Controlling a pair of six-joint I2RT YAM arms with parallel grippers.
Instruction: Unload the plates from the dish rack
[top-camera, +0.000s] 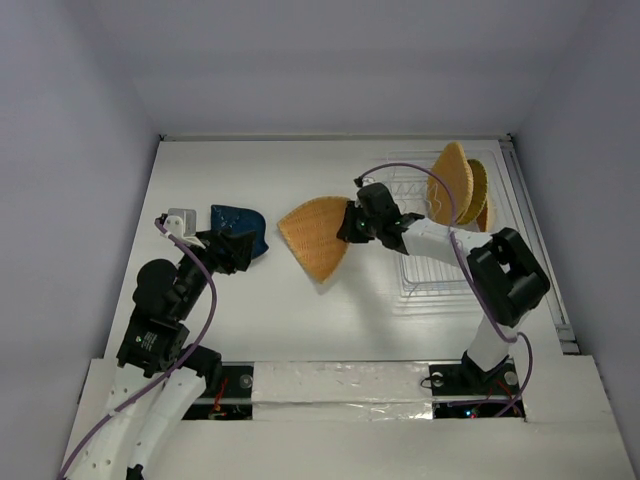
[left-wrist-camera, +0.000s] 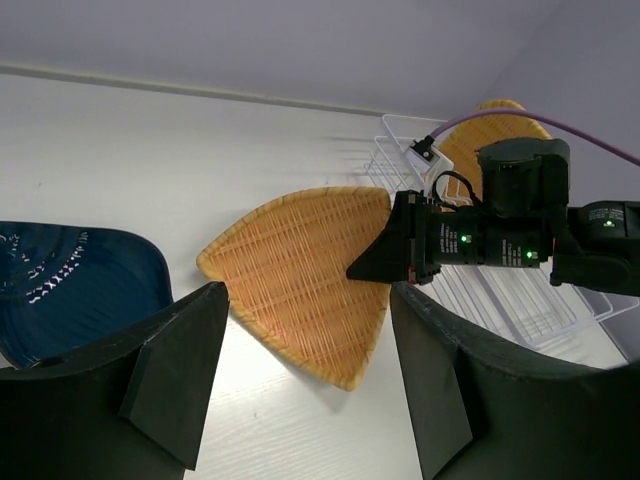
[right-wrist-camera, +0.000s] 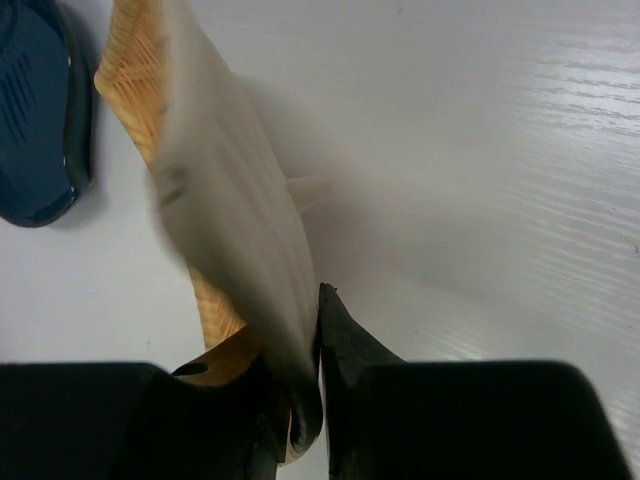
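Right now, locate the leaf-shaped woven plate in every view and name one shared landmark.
Top external: leaf-shaped woven plate at centre, left of the dish rack.
Left wrist: the plate at centre, right gripper pinching its right edge.
Right wrist: the plate edge-on, blurred, upper left to centre.
Shared landmark: dark blue plate, left of it in all three.

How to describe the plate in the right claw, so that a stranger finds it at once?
Find the white dish rack on the right side of the table, orange plates upright in it. Left of it, the right claw pinches the leaf-shaped plate. It is the only orange plate outside the rack, woven and pointed; the dark blue plate lies further left.
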